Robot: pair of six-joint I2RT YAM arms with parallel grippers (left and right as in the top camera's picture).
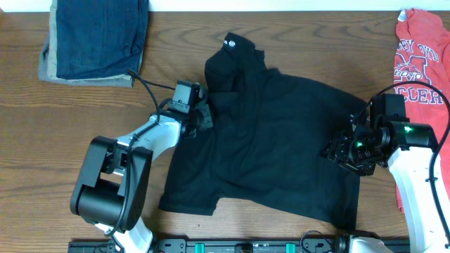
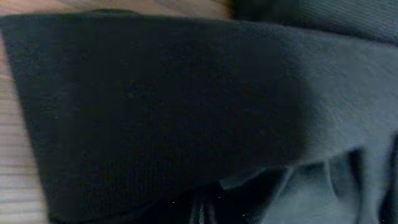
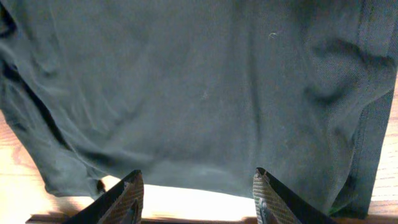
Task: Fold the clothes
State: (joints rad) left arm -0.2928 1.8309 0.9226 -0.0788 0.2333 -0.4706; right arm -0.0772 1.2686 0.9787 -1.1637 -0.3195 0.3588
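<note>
Black cloth presses right up against the left wrist camera, filling nearly the whole view: this is the black shirt (image 2: 186,112), with a sliver of pale wooden table (image 2: 15,155) showing along its left edge. None of the left fingers (image 1: 203,114) appear in that view. From overhead they sit at the shirt's left edge, just below the folded-up part. They are closed together, though whether cloth is pinched between them cannot be made out.

In the right wrist view the right fingers (image 3: 127,198) stand well apart at the bottom of the frame, with nothing between them. Their tips reach the shirt's hem, and a bright strip of bare table shows in the gap (the cloth beyond is lightly rumpled, with creases toward both sides).

Seen from overhead, the shirt lies spread across the middle of the table, wrinkled and slightly askew. Its upper part is folded over so that a small white round logo (image 1: 233,42) faces up near the far edge. The right fingers hover at the shirt's right side.

A red printed T-shirt (image 1: 422,63) lies at the far right of the table, apart from the black one. A stack of blue denim and tan cloth (image 1: 98,39) sits in the far left corner.
</note>
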